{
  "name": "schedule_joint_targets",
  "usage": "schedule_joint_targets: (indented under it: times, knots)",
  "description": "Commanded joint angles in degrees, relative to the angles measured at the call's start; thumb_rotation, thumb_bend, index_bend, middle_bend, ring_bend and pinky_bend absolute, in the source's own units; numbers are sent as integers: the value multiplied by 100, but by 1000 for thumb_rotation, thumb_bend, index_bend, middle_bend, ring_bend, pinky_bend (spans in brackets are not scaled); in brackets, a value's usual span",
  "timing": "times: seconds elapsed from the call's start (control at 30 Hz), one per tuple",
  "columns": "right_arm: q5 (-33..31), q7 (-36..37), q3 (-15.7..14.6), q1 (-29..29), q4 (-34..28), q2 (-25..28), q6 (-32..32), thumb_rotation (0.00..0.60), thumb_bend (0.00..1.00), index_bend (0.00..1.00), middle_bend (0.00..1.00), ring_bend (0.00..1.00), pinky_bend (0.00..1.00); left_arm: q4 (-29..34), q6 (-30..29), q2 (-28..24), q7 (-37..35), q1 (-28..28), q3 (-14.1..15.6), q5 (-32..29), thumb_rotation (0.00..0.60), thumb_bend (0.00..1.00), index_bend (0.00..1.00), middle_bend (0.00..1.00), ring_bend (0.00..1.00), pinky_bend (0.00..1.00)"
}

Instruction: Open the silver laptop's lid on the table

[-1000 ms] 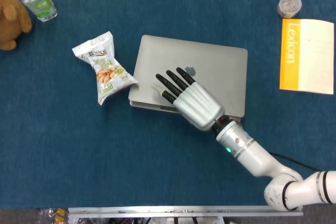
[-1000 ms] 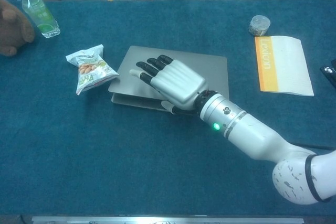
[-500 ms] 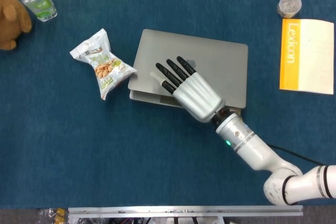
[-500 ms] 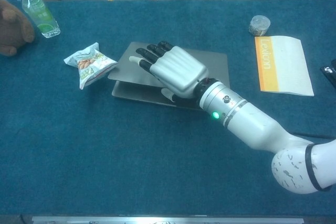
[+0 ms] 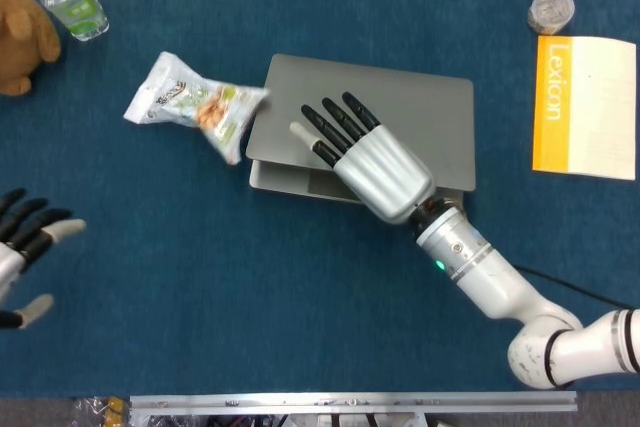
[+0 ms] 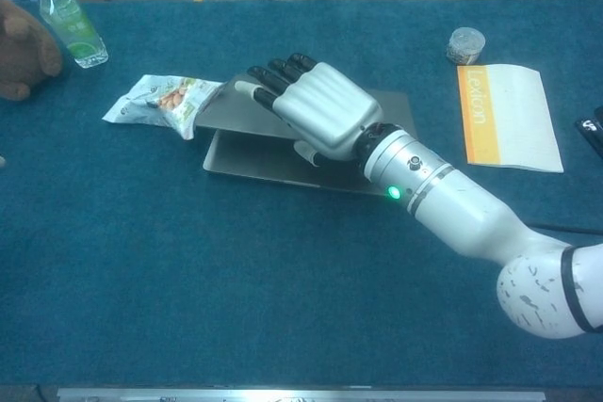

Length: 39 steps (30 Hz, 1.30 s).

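Laptop lid [image 6: 247, 106] now raised well clear of the base [image 6: 273, 165]; a second ago it lay nearly shut, half a second ago only a thin gap showed. Wedge of space visible along the front edge in the chest view.

Right hand [image 6: 316, 110] sits higher and further back than before, fingers [image 5: 330, 127] spread over the lid's top, thumb under the front edge.

Snack bag [image 5: 195, 105] pushed by the rising lid's left corner: shifted up and left, rolled from a slanted lie to lying crosswise, one end resting on the lid corner.

Left hand [image 5: 22, 247] newly in the head view at the left edge, fingers apart, holding nothing.
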State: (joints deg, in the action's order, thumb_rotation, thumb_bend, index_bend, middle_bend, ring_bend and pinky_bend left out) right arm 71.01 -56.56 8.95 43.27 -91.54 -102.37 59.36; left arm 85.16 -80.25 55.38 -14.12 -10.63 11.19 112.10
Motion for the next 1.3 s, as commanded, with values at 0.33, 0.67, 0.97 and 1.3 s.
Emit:
schedule_joint_targets:
  times: [0.33,0.67,0.97,1.3]
  knots:
    - [-197,-190,2,105,-134,120,144,600,358,0,19,0,102,758,1184,-8,288,-1010,153,519,600,247,54,43,36,21]
    - [-301,-318,-16,202,-219,176,241,600,358,0,19,0,102,1065,2059,235,650,-1662,19,367,600,247,0,0,0,20]
    - [-346,-375,-32,271,-283,211,325,600,358,0,19,0,102,1184,2670,539,1141,-2046,-160,36,600,248,0,0,0,3]
    - [-403,-410,-40,338,-329,272,396,600,358,0,19,0,102,1228,3480,987,1604,-2469,-400,-621,600,247,0,0,0,3]
